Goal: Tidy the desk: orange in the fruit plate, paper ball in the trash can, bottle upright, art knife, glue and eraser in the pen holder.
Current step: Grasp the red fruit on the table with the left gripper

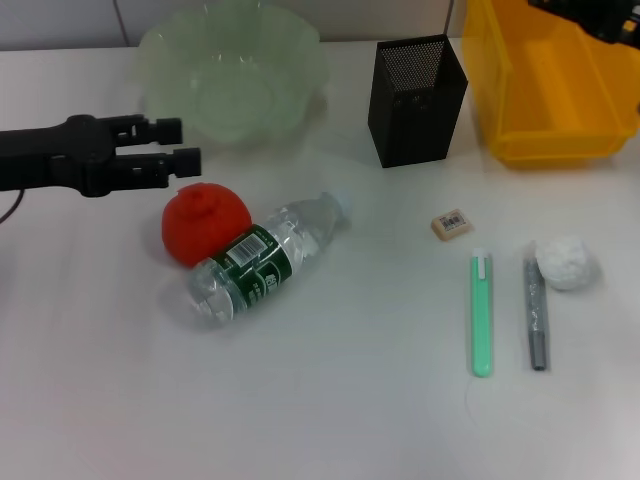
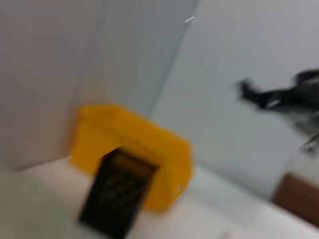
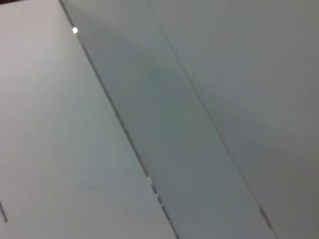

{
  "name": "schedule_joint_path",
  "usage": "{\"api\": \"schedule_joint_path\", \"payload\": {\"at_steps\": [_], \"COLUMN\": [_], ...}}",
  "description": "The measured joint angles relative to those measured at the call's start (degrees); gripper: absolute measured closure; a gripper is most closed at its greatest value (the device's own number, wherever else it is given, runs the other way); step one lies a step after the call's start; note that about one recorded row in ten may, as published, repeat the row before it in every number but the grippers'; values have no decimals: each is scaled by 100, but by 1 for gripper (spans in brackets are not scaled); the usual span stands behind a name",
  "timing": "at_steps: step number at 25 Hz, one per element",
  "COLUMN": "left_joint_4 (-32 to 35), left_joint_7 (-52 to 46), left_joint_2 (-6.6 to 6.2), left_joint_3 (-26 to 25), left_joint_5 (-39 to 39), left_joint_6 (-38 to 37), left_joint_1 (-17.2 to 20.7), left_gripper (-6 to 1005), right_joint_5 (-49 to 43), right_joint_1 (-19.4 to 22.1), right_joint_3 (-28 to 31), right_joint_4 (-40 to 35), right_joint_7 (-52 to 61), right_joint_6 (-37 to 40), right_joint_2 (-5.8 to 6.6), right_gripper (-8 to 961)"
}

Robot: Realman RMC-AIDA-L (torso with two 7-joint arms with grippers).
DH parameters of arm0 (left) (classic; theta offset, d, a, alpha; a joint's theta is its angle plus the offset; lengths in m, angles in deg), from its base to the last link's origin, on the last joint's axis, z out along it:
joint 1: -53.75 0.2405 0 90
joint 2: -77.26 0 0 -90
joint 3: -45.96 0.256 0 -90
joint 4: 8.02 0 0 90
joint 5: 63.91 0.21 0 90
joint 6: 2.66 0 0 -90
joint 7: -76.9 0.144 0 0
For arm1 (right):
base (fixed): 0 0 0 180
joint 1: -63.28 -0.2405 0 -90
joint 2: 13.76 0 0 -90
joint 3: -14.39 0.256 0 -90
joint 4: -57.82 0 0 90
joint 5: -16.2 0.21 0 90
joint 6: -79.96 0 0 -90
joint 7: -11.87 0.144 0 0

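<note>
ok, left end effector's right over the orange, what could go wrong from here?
1. The orange sits touching the lying bottle; as the open left end effector closes around it, a finger could nudge the bottle and set it rolling.
2. The fruit plate stands close behind; a low carry might clip its wavy rim.
3. The right end effector is barely in view at the top corner over the trash can, so its state is unclear.
</note>
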Motion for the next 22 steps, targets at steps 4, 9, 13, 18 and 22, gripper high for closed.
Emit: {"api": "schedule_joint_path", "payload": {"at_steps": [4,9,13,18,22], "left_joint_4": [488,539,533,578,585], "left_joint_7": [-122,-91,-59,-53,-52], "left_joint_2": [152,382,511,760,941], "left_joint_3": [182,816,1354,2118,2505], "left_joint_5": [-5,-292,-793,-1557,-1695], "left_joint_6": [374,1062,1270,1711,2196], "left_joint_1": [-14,219,416,646,681], "left_gripper": [242,242,243,243,242], "right_joint_5": [3,6,6,-16,-43], "right_joint_1": [82,22,-123,-252,-327], "right_joint_3": [98,87,53,45,24], "right_joint_4": [0,-1,-1,4,6], "right_joint_7": [-71,-74,-77,-78,-79], "right_joint_6": [0,1,-49,-148,-244], "right_joint_2": [-3,-21,-25,-31,-39], "right_gripper": [128,128,128,128,129]}}
